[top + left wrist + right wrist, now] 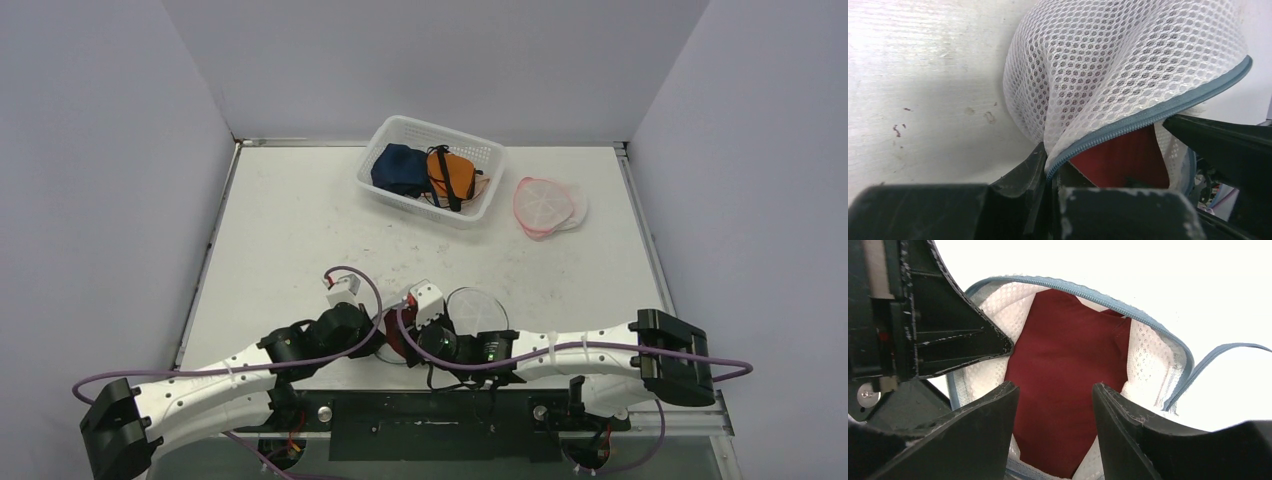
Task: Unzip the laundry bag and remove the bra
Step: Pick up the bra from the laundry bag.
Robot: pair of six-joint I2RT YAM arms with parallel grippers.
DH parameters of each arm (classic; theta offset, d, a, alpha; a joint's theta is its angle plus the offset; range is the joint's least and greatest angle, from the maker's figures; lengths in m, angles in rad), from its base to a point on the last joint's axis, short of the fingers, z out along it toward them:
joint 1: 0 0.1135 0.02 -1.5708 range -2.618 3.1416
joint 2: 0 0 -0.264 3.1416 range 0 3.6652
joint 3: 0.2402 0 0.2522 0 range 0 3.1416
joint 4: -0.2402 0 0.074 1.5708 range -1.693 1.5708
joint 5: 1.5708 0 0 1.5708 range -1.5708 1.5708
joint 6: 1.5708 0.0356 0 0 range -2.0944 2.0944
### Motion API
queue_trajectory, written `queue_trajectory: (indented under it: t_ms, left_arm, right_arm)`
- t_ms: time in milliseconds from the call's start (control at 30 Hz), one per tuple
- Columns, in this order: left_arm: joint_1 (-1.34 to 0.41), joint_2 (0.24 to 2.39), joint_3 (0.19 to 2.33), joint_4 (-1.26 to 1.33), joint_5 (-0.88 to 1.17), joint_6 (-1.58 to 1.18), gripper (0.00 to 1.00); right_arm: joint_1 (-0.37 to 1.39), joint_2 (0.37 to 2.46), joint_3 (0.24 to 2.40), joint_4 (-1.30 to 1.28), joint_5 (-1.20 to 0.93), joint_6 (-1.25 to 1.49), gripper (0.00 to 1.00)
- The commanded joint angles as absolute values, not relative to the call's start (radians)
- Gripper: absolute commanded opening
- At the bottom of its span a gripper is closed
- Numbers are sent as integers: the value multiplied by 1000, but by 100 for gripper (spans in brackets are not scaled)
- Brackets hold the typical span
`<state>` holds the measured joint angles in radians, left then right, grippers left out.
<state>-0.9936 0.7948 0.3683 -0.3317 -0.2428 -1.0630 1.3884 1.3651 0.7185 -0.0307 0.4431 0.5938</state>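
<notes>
- bag (1128, 65): white open-mesh cloth; zip (1158, 112) of woven grey-blue tape
- bra (1068, 370): dark red cloth, smooth, matt
- table (290, 220): white, matt, scuffed
- basket (450, 130): white lattice plastic
- right fingers (978, 440): black matt plastic, chipped edges

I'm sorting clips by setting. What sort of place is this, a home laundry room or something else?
Likely a robot lab cell, not a home: plain partition walls box in a scuffed white table, and the left arm and right arm are bolted at its near edge.

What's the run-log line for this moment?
left gripper: shut on laundry bag at zipper | right gripper: open, poised at bag mouth over dark red bra | zipper: open | bra: inside bag, not gripped
</notes>
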Motion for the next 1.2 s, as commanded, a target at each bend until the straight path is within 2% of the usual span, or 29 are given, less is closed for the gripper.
queue_trajectory:
  t_ms: [0, 367, 533, 767, 1033, 1167]
  left_arm:
    - [-999, 789, 386, -386, -301, -1037, 0]
    - [-1002, 786, 362, -396, -308, -1055, 0]
    - [-1004, 752, 322, -404, -311, -1083, 0]
    - [-1003, 707, 275, -445, -329, -1130, 0]
    - [-1005, 672, 227, -450, -331, -1173, 0]
    - [-1004, 671, 210, -426, -318, -1171, 0]
  right_arm:
    - [1391, 1366, 784, -19, 458, 568, 57]
    - [1379, 1553, 845, 54, 403, 538, 57]
    - [1370, 1572, 785, 96, 394, 547, 61]
    - [1371, 1592, 702, 111, 427, 575, 74]
    - [1375, 1577, 645, 137, 461, 589, 73]
    - [1389, 1527, 647, 162, 451, 571, 76]
